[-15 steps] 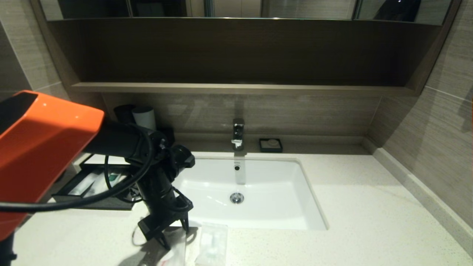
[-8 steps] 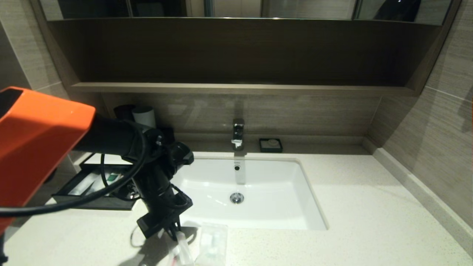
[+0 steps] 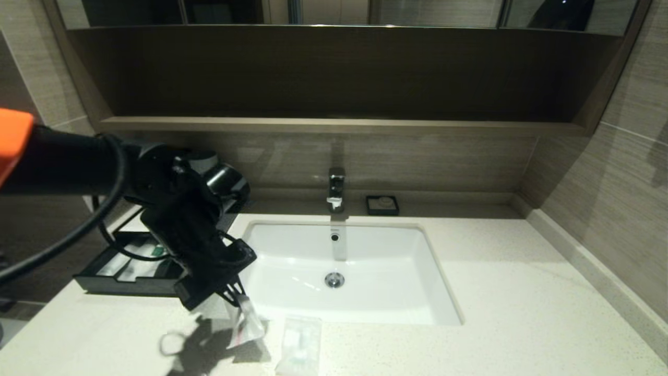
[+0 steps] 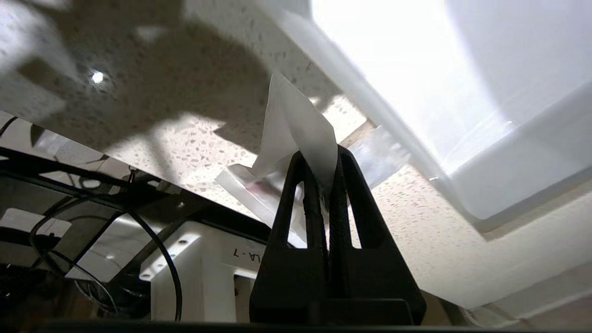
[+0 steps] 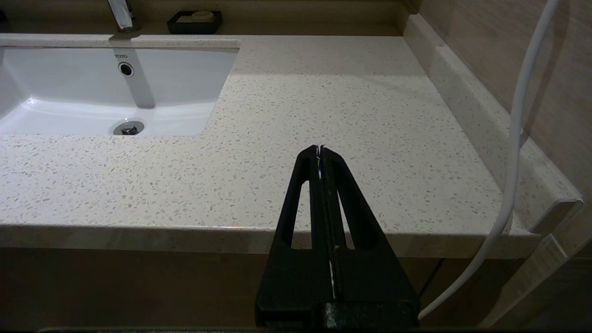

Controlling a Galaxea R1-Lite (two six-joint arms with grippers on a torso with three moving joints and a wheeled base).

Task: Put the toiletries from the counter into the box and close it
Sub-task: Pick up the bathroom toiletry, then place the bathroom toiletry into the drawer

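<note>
I have one packet [image 3: 245, 324] pinched in my left gripper [image 3: 233, 296], another packet [image 3: 300, 344] waits on the counter [image 3: 469, 313], the box [image 3: 125, 269] gapes, my right gripper [image 5: 320, 149] is parked shut

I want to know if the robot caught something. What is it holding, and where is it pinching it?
The left gripper is shut on a clear toiletry packet, pinching its top edge so that it dangles. The right gripper is shut and holds nothing.
</note>
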